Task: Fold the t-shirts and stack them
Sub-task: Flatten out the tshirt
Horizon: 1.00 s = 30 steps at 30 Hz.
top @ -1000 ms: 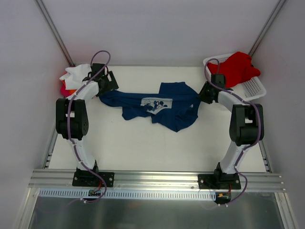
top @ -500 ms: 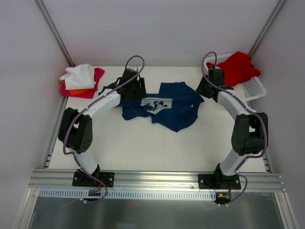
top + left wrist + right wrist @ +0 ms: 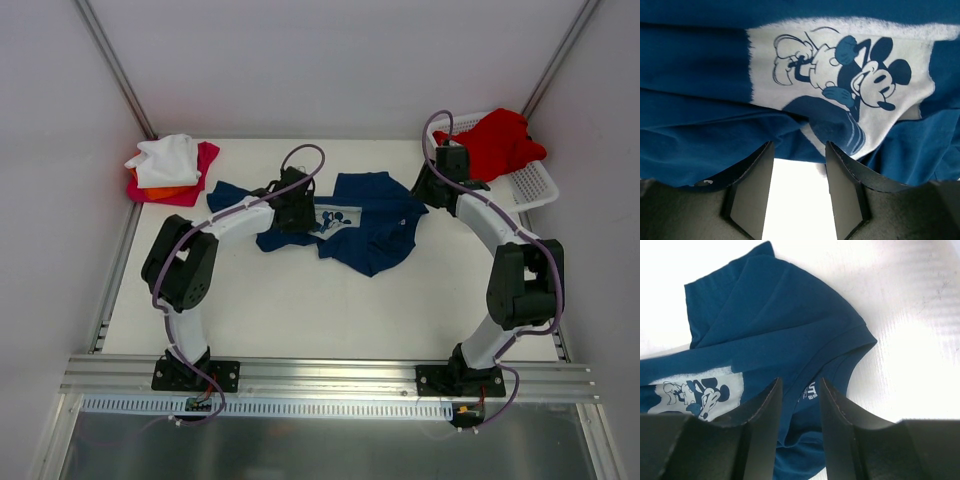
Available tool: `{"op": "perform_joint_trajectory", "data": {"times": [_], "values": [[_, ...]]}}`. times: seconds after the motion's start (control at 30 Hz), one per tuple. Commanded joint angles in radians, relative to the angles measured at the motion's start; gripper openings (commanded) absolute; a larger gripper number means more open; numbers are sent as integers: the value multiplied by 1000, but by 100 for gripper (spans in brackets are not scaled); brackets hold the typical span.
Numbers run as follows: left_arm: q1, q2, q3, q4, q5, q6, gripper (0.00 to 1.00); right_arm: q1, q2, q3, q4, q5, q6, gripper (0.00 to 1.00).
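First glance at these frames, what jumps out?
The crumpled navy shirt mid-table, its cartoon mouse print filling the left wrist view, with both grippers at it: left gripper at its left part, right gripper at its right edge. Then the red shirt draped over the white basket, far right.

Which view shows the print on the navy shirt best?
Left wrist: the cartoon mouse print on the navy shirt fills the frame, sharp. Right wrist shows it small and partly cut off at the lower left; top view shows only a tiny pale patch.
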Motion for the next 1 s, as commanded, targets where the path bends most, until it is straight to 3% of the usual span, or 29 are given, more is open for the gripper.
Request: {"op": "perform_joint_trajectory", "data": {"times": [0.0, 0.97], "values": [[-20, -7, -3, 4, -39, -28, 45, 10, -46, -9, -2, -2, -1, 38], [-24, 88, 97, -22, -131, 39, 43, 10, -72, -38, 22, -27, -9, 36]]}}
